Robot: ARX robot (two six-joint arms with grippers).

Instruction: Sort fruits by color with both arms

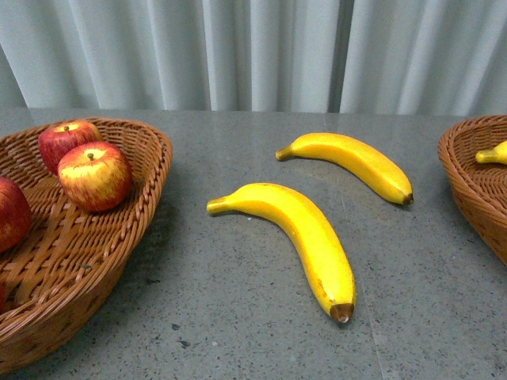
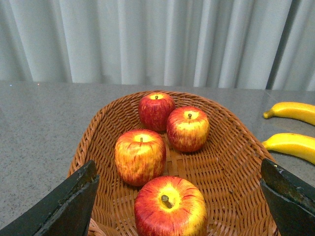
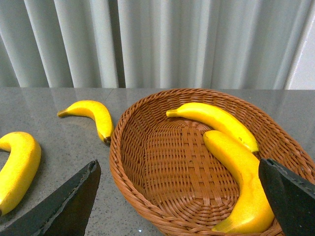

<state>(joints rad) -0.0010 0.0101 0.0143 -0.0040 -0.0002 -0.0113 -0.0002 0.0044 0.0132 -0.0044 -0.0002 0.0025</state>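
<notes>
So the sorting logic is pretty obvious here: reds go in one bin, yellows in the other. The apple basket (image 2: 98, 137) has four apples (image 2: 140, 156) sitting in it, stems up, bunched toward the middle, so that colour looks done. What's left are two loose ones on the table (image 1: 238, 332), off to the robot's right of the apple basket: the near banana (image 1: 297, 237) lies closest to it, and the far banana (image 1: 352, 162) sits a bit beyond, further from the apple basket and apart from the first. Well past both, on the opposite side from the apple basket, is the banana basket (image 3: 162, 196) with two bananas (image 3: 243, 177) lying side by side along one wall, touching or nearly so. The left gripper (image 2: 178, 169) hangs over the apple basket with its jaws spread wide and nothing in them. The right gripper (image 3: 178, 167) is the same story over the banana basket, wide open and empty. Nothing really blocks the loose bananas, since the table around them is bare grey stone, and only a pale curtain (image 1: 253, 55) hangs behind the apple basket. The right arm looks like the natural pick for them, probably.
</notes>
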